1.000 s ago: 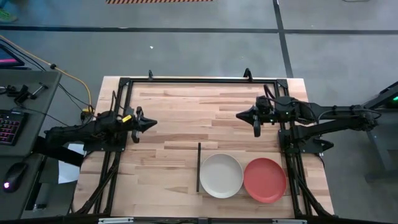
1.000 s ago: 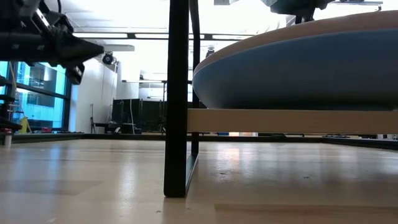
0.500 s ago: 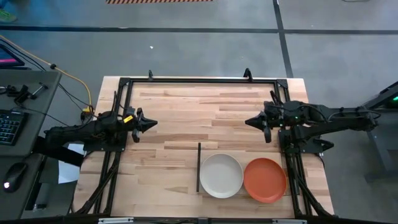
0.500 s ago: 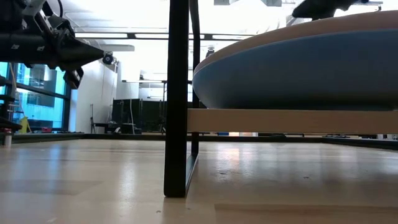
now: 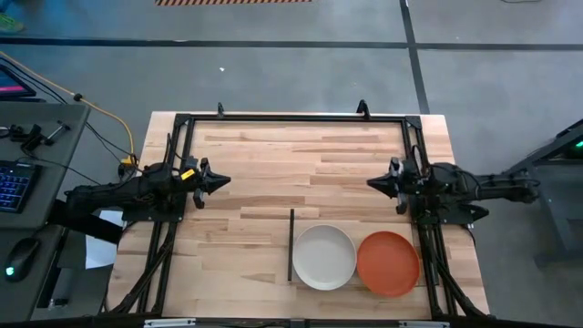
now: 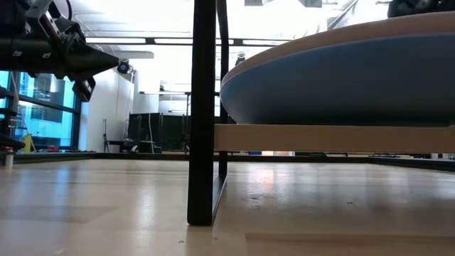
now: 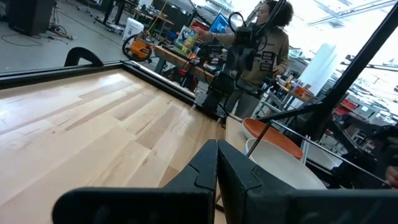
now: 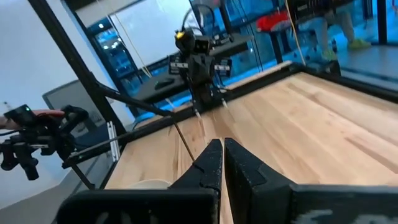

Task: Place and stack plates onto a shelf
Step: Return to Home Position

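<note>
A cream-white plate [image 5: 323,257] and a red plate [image 5: 388,263] lie side by side near the table's front edge, right of a thin black upright strip [image 5: 291,244]. In the low view a blue plate [image 6: 341,82] rests on the light-wood shelf panel [image 6: 334,139], with a cream rim [image 6: 398,28] on top of it. The pale blue-grey plate is in view there. My left gripper [image 5: 221,181] is shut and empty above the table's left middle. My right gripper [image 5: 372,183] is shut and empty above the right middle, beyond the plates.
A black frame [image 5: 291,117] runs round the tabletop's edges. A person [image 7: 261,43] stands beyond the table's right side in the left wrist view. A desk with a keyboard [image 5: 11,187] stands left of the table. Bare wood [image 5: 291,173] lies between the two grippers.
My right gripper has drawn back toward the table's right edge and a little toward the near edge, staying shut and empty. The plates and my left gripper have kept still.
</note>
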### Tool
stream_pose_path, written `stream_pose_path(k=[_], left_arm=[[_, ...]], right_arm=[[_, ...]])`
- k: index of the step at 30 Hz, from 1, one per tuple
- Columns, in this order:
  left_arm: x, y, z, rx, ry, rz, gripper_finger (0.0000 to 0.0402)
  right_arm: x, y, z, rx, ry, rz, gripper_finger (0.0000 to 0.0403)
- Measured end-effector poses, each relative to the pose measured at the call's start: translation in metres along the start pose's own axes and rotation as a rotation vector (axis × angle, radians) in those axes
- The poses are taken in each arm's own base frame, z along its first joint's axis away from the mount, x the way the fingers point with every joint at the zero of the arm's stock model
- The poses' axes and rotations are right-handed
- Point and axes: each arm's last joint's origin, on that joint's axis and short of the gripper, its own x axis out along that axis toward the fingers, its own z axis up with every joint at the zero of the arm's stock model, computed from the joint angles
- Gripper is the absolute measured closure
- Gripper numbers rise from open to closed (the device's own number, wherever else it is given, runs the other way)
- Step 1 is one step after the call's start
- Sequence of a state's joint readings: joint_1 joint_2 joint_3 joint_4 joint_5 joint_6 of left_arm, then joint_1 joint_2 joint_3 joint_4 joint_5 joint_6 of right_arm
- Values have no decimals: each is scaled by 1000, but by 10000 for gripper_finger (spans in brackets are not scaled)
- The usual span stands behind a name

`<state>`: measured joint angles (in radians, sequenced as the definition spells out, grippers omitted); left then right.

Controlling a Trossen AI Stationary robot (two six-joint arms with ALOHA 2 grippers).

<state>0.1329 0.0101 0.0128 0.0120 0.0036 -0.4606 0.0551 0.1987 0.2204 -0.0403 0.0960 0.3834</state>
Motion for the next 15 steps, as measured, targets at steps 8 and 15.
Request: stream_pose_path(k=[8, 15], left_arm=[[0, 0, 0, 0, 0, 0, 401], [0, 0, 0, 0, 0, 0, 401]], right_arm=[[-12, -6, -12, -15, -82, 26, 403], [-11, -10, -23, -45, -72, 24, 403]])
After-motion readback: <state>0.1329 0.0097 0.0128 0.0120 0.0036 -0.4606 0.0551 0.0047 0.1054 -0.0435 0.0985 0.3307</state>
